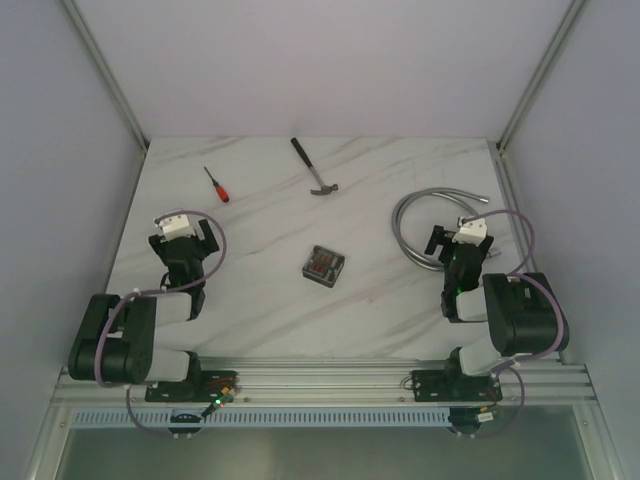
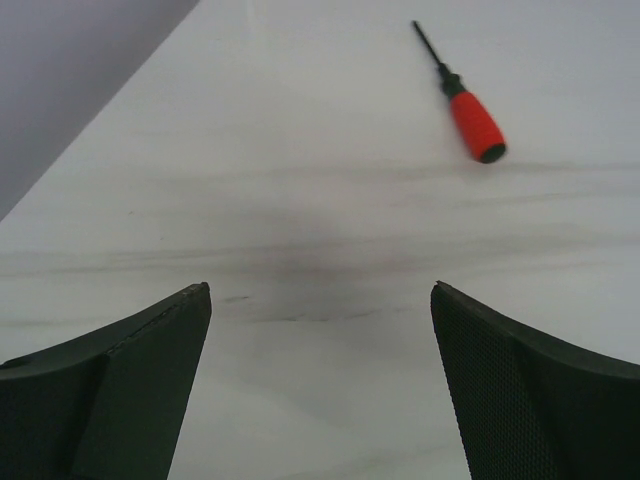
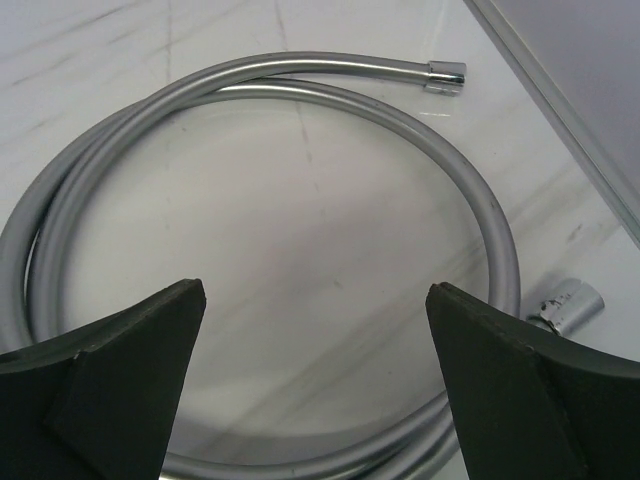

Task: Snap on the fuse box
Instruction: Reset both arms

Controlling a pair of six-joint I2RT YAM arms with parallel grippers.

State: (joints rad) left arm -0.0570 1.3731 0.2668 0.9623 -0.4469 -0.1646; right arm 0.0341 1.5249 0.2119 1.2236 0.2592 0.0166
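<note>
Sitting skewed on the white marble desk [image 1: 260,190], the small squarish black plastic fuse box [image 1: 323,266] lies midway between both arms' spread, empty jaws; neither arm is clearly nearer.

The fuse box [image 1: 324,266] sits alone mid-table [image 1: 260,310], bare marble on every side, open to approach from either arm; the left gripper [image 2: 320,290] has bare surface between its spread fingers, with the screwdriver [image 2: 470,110] well ahead to the right; the right gripper [image 3: 315,285], likewise spread, hangs over the coiled hose [image 3: 480,190]; the hammer [image 1: 314,168] lies well behind the box.
</note>
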